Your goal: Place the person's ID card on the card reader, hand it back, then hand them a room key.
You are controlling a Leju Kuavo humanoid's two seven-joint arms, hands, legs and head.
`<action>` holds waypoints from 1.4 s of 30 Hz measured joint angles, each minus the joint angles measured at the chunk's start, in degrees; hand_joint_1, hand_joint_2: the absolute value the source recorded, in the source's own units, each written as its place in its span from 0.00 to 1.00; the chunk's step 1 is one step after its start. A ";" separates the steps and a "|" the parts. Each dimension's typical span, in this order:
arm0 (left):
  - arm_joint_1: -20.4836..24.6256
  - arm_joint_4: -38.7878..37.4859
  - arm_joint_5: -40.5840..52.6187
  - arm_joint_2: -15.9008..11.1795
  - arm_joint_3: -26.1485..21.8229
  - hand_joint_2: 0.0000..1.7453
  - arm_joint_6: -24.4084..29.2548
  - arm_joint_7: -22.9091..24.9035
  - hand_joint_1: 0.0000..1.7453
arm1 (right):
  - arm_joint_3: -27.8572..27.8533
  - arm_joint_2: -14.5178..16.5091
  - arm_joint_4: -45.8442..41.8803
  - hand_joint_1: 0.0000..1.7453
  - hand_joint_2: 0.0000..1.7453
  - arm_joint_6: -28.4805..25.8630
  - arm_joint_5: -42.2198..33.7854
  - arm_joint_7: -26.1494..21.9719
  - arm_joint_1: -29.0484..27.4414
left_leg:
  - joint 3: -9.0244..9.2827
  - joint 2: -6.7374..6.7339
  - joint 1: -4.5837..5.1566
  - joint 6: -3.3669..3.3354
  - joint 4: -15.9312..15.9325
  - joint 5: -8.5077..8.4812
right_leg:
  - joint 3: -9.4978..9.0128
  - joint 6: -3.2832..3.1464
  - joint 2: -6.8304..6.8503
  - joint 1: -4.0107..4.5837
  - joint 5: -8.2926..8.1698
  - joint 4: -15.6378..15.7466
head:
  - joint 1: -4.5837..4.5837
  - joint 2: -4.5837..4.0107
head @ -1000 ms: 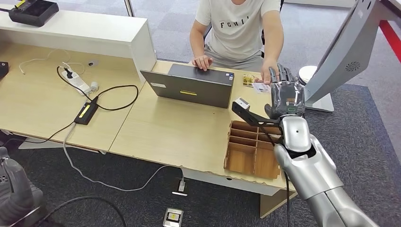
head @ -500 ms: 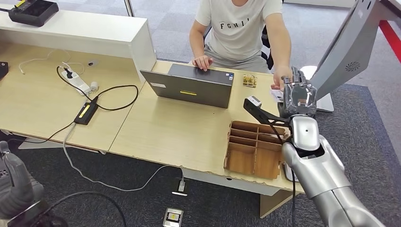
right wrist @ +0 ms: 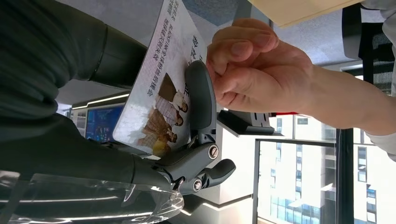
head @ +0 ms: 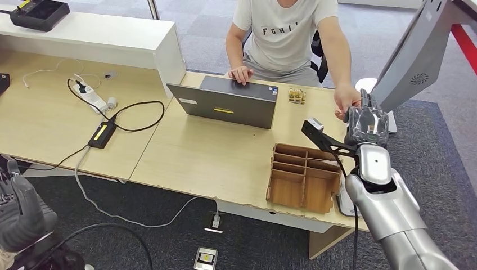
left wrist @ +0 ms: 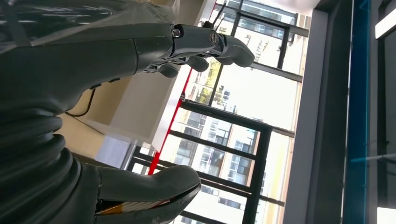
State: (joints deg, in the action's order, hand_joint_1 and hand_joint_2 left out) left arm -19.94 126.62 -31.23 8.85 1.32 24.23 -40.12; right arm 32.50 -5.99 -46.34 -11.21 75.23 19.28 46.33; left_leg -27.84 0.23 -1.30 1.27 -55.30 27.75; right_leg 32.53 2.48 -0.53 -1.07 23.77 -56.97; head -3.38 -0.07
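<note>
Pinching card at desk's far corner: right hand grips one edge, person's hand grips other, suggesting handover. Left hand hangs low, fingers apart, idle.

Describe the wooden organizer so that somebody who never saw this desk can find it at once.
Start from the grey laptop in the middle of the desk. Go toward the desk's near right corner: the organizer sits there, just below the right hand. It is the one brown wooden box, open on top and split into several slots.
</note>
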 joint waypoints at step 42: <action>-1.91 -0.84 6.13 -0.09 0.65 1.00 -1.88 -0.01 0.05 | -19.37 -2.41 -20.82 1.00 1.00 -28.50 -40.25 -24.15 -35.49 | -0.16 0.01 -0.01 -0.02 0.04 0.04 | -0.02 0.02 0.04 -0.01 0.06 0.02 | 0.00 0.00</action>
State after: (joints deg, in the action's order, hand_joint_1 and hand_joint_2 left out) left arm -21.85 125.78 -25.11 8.76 1.97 22.35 -40.13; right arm 13.12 -8.40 -67.16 -39.71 34.98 -4.87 10.84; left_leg -28.00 0.24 -1.32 1.25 -55.26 27.79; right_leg 32.51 2.50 -0.49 -1.08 23.83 -56.95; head -3.38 -0.07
